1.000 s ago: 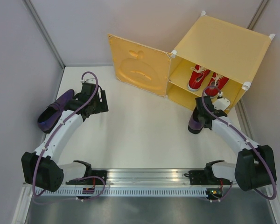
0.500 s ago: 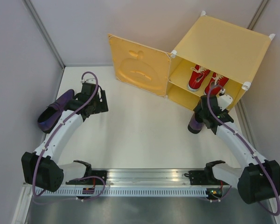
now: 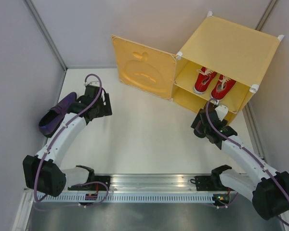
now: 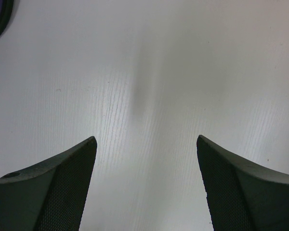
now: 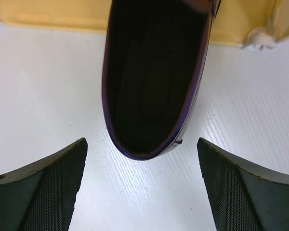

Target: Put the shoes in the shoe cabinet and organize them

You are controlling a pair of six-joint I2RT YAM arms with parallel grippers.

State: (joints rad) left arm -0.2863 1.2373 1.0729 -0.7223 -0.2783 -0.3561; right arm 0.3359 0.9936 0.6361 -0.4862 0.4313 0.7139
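White table (image 3: 144, 139), grey walls on 3 sides. Yellow shoe cabinet (image 3: 231, 43) at far right, door (image 3: 142, 67) swung open. 2 red sneakers (image 3: 213, 83) side by side on upper shelf, beyond and above right pincer (image 5: 140, 143).

Wide-spread right pincer, gripping nothing. Purple loafer (image 5: 154, 72) straight ahead of it, heel end roughly centred between the fingertips, toe end up at cabinet's lower front edge. Wide-spread left pincer (image 4: 146, 138) too, empty, bare table beneath. 2nd purple loafer (image 3: 58, 114) ahead and left of that pincer, well apart from the cabinet, only a sliver of it at top-left corner of left wrist view.

Judged step: getting 1st loafer into lower compartment. Roughly half done, 2 of 4 shoes shelved.

Possible trouble:
- Off-centre push, skewing the loafer against the cabinet's bottom lip or white corner connector (image 5: 260, 36).
- Toe snagging on the lip instead of clearing it.
- Light plastic cabinet shoved backward.
- Soft heel rim folding under a squeeze.
- Little room left for 2nd loafer if 1st lands crooked.

Hard to make out:
- Loafer toe cut off at top of right wrist view, so inside or outside the compartment impossible to say.
- From above, that loafer mostly hidden under right arm.
- Lower compartment interior barely visible.
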